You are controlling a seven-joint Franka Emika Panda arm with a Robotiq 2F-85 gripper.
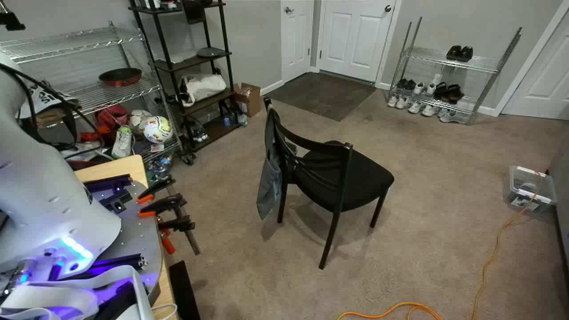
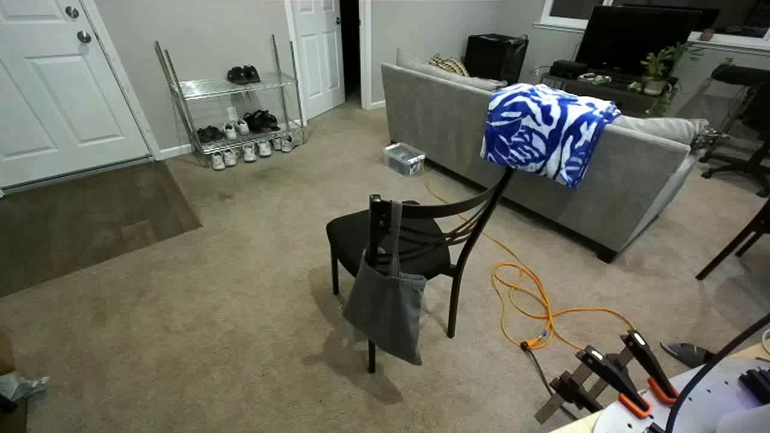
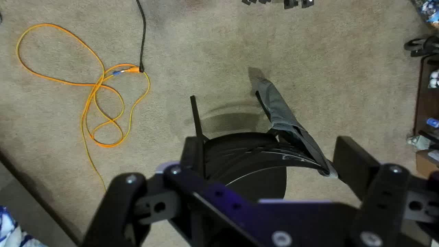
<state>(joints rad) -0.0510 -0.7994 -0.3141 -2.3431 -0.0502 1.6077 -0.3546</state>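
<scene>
Hanging grey cloth bag [image 2: 388, 313]

In the wrist view, beige carpet [image 3: 212, 48] leaves passage at twelve o'clock, while a black curved-back chair [image 3: 245, 157] obstructs six o'clock.

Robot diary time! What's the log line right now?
gripper: open, empty | black chair: upright on carpet | gray bag: hanging from chair back

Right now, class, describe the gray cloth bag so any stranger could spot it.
On the beige carpet, find the black curved-back chair. The gray cloth bag hangs by its strap from one end of the backrest, limp gray against black.
</scene>
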